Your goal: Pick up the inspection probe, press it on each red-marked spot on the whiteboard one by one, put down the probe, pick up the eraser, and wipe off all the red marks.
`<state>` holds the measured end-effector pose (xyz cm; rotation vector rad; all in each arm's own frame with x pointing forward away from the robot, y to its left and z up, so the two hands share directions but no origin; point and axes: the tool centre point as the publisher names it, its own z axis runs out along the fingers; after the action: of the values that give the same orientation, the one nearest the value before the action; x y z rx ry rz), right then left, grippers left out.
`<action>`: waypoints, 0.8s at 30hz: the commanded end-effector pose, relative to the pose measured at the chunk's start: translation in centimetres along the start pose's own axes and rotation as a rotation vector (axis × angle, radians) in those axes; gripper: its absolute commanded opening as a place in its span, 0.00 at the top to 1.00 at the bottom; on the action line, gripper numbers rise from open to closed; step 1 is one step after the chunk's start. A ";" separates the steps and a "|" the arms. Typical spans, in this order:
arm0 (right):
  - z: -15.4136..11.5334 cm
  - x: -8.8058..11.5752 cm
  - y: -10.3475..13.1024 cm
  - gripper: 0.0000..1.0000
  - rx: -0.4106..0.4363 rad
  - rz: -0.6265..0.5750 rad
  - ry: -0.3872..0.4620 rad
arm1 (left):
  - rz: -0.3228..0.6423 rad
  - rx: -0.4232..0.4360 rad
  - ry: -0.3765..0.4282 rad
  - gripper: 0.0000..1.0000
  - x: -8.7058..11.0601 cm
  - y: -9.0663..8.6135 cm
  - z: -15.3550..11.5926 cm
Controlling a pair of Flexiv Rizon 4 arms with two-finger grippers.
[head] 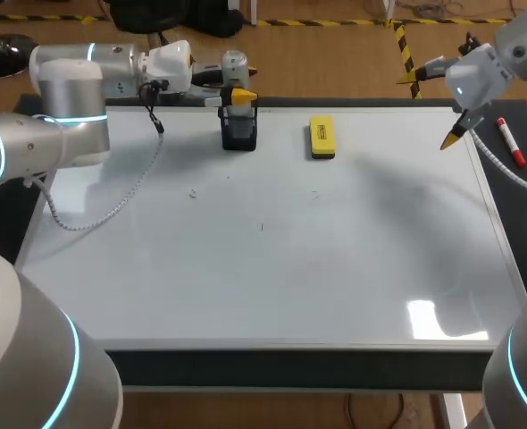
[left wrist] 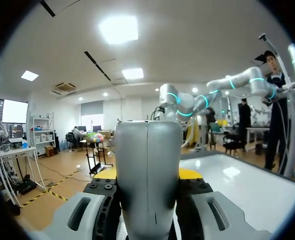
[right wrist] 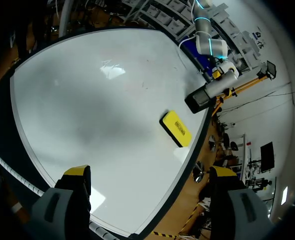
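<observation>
Left claw [head: 245, 84] [left wrist: 148, 174]: clenched on the inspection probe [head: 234, 66] [left wrist: 147, 145], a grey-silver cylinder standing between the 2 yellow tips, held above the far edge of the whiteboard [head: 272, 268] [left wrist: 247, 185] [right wrist: 87, 100]. Black stand [head: 238, 131]: directly at 6 o'clock of this claw in the head view, set on the whiteboard. Right claw [head: 432, 108] [right wrist: 150, 175]: released, the 2 fingers wide apart with nothing between them, hanging over the board's far right corner. Eraser [head: 322, 137] [right wrist: 176, 129]: yellow block, lying flat on the whiteboard at 3 o'clock of the black stand, apart from both claws. Red marker [head: 511, 143]: at 3 o'clock of the right claw, on the dark bench [head: 524, 210] beside the board. Whiteboard surface: a few faint small marks [head: 262, 226] near its middle, colour not discernible.
</observation>
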<state>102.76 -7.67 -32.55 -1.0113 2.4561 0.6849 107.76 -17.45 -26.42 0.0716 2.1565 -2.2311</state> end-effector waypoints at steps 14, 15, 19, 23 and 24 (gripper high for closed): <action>-0.1 0.0 0.0 0.00 0.001 -0.002 0.003 | -0.027 -0.010 0.018 1.00 -0.5 1.2 0.4; -0.1 0.0 0.0 0.00 0.001 -0.002 0.003 | -0.027 -0.010 0.018 1.00 -0.5 1.2 0.4; -0.1 0.0 0.0 0.00 0.001 -0.002 0.003 | -0.025 -0.013 0.018 1.00 -0.6 1.3 0.4; -0.1 0.0 0.0 0.00 0.001 -0.002 0.003 | -0.031 -0.015 0.016 1.00 -0.6 1.4 0.3; -0.1 0.0 0.0 0.00 0.001 -0.002 0.003 | -0.032 -0.016 0.015 1.00 -0.6 1.5 0.3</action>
<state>102.77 -7.67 -32.55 -1.0112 2.4561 0.6851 108.25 -17.79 -27.83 0.0499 2.1962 -2.2326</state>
